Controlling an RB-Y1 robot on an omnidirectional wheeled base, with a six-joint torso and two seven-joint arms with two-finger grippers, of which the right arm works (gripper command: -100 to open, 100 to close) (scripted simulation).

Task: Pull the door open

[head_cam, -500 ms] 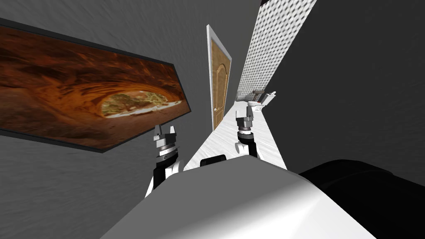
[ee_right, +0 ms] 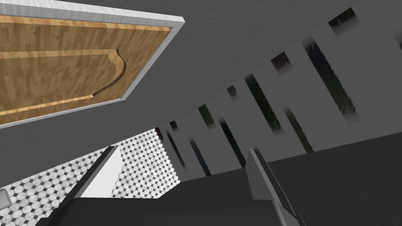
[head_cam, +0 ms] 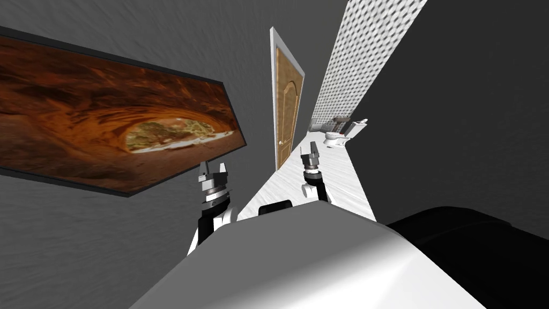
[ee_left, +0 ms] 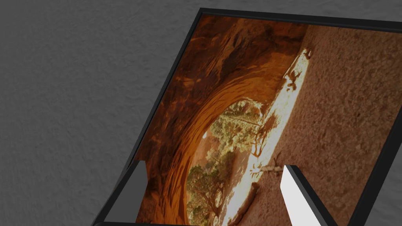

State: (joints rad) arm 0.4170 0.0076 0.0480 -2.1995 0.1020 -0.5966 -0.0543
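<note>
We stand in a narrow, grey-walled corridor with a white floor (head_cam: pixel 343 182). On the wall to our left hangs a framed picture (head_cam: pixel 107 118). The left claw (head_cam: pixel 214 170) hovers near it, fingers spread, empty. Further along that wall the wooden door (head_cam: pixel 287 112) appears shut in its white frame, well ahead of us. The right claw (head_cam: pixel 310 154) points down the corridor, likewise spread and empty. By our judgement nothing is done yet: the approach, the grasp and the pull remain.
</note>
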